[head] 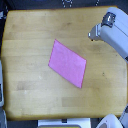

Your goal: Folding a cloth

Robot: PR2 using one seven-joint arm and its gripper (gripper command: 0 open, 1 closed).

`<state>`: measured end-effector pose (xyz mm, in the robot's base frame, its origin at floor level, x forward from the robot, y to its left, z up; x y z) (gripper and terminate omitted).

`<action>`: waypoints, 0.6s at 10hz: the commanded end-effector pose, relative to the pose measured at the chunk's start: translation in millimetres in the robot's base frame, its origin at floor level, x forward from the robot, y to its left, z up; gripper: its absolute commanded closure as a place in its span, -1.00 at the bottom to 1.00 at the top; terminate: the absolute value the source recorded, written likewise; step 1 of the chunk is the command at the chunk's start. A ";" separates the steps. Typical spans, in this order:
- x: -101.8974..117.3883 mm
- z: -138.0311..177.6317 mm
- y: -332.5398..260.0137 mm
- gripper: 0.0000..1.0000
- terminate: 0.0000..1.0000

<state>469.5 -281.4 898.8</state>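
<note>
The wooden table (pixel 30 95) fills almost the whole shot, seen from straight above, and the pink cloth (pixel 67 62) is lying flat on it, pretty much dead centre. It looks like one single layer, four-sided, turned so its corners point roughly up, down and sideways like a skewed diamond. No crease, no doubled-over edge that I can make out.

The robot's arm comes in from the exterior view's upper right, and the pincer (pixel 93 34) sits at the end of it, off the cloth's top right side. From the pincer, the cloth is down and toward the exterior view's left, near but clearly apart, nothing touching. The picture is too blurry for me to say whether the pincer is spread or pressed together, so I honestly can't tell. It isn't pinching the cloth, that much is clear.

So progress-wise I'd say basically zero: the fold hasn't started. Still to do, as I read it: get down to a corner or edge, grab it, carry it across to the opposite side, and let go so the cloth ends up doubled.
</note>
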 end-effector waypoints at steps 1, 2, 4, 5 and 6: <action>-0.2 -0.6 0.5 -1.00 -1.00; 3.9 -5.7 1.1 -1.00 -1.00; -4.5 -20.9 8.6 -1.00 -1.00; -13.6 -28.8 22.2 -1.00 -1.00; -28.0 -37.4 32.5 -1.00 -1.00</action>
<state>468.7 -278.8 892.7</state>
